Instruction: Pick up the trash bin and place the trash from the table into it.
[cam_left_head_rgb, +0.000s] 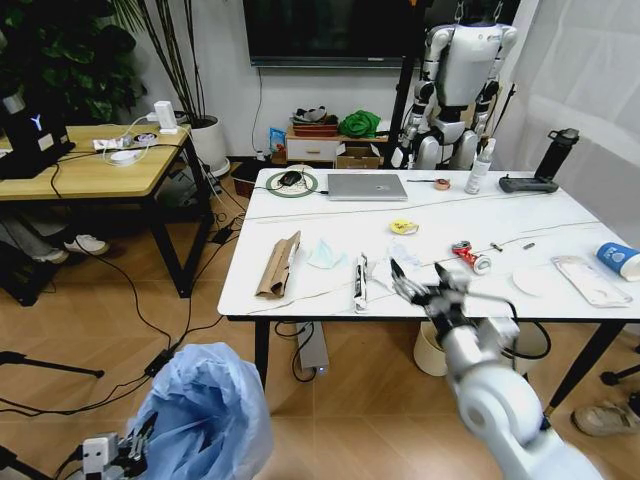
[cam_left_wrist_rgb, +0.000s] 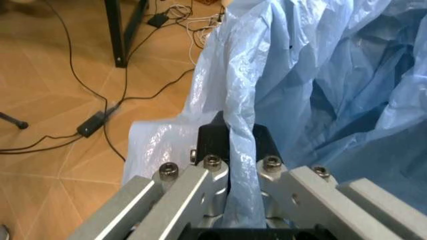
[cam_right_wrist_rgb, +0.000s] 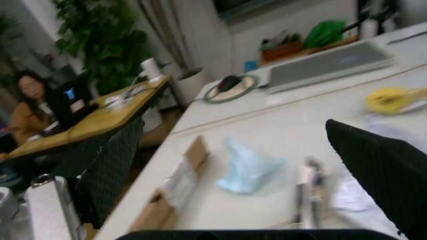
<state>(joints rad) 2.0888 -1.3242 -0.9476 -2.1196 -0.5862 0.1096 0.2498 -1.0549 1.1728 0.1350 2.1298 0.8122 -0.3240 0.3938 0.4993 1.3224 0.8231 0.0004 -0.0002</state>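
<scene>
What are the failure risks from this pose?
1. The left end effector pinches only the thin liner of the trash bin, so the plastic may slip or tear.
2. The right end effector, open at the table edge, hovers among a white tissue, a wrapper and a can, so it may knock litter off.

I am standing in what looks like an office or robotics lab: a wooden desk (cam_left_head_rgb: 90, 165) with chargers and cables, a marble-topped table (cam_left_head_rgb: 440, 225) carrying a closed laptop (cam_left_head_rgb: 366, 186), and a large wall screen (cam_left_head_rgb: 330, 30). A humanoid robot (cam_left_head_rgb: 455, 80) hangs parked by the far wall, with potted plants (cam_left_head_rgb: 70, 50) and loose cables (cam_left_head_rgb: 120, 300) across the wood floor.
</scene>
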